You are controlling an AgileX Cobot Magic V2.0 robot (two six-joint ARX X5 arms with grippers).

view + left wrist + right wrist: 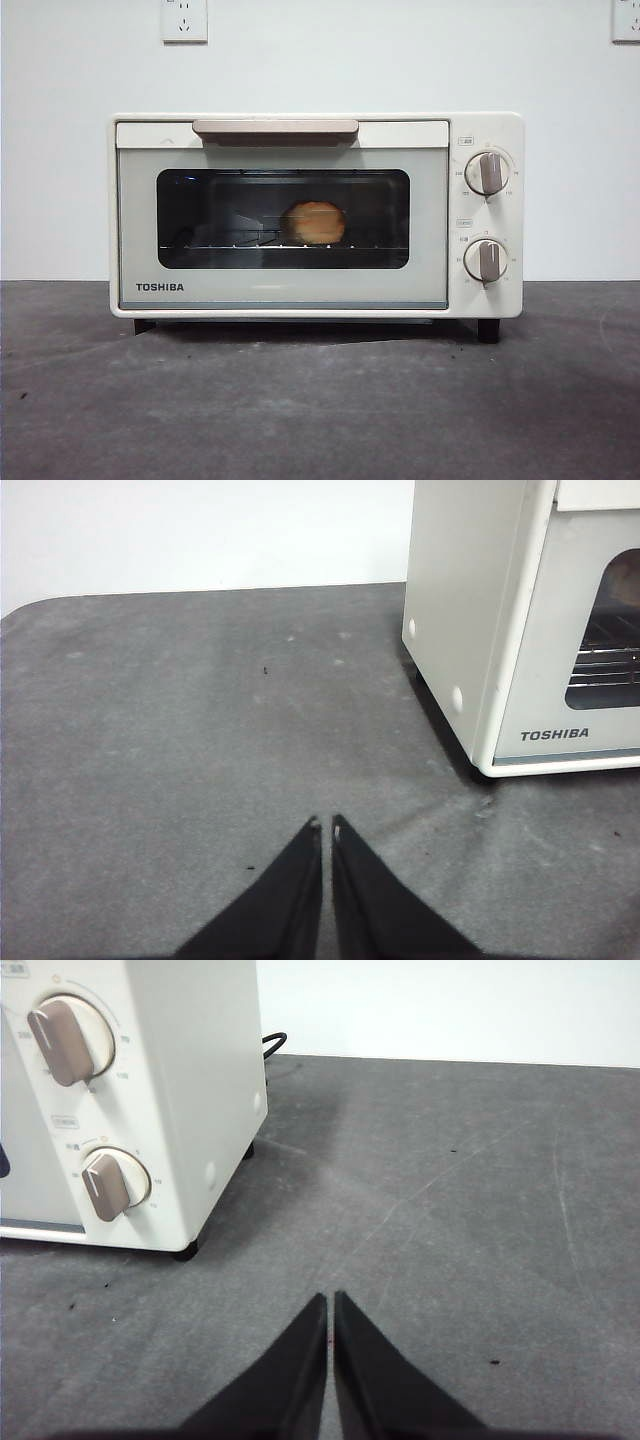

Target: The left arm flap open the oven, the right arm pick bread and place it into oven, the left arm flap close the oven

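Nearest, over the grey desk (320,400), the left pincer (323,826) and right pincer (329,1298) hover clenched and empty, one off each side of the cream-white Toshiba toaster oven (480,215). Its door is closed; behind the dark glass, the golden-orange bread (313,222) rests on the wire rack (230,244).

Oven (300,215) stands mid-desk (320,410), door (283,225) shut, barring reach to the bread (314,222) on the rack behind the glass. Bare desk lies open before the oven and to both sides; wall close behind.
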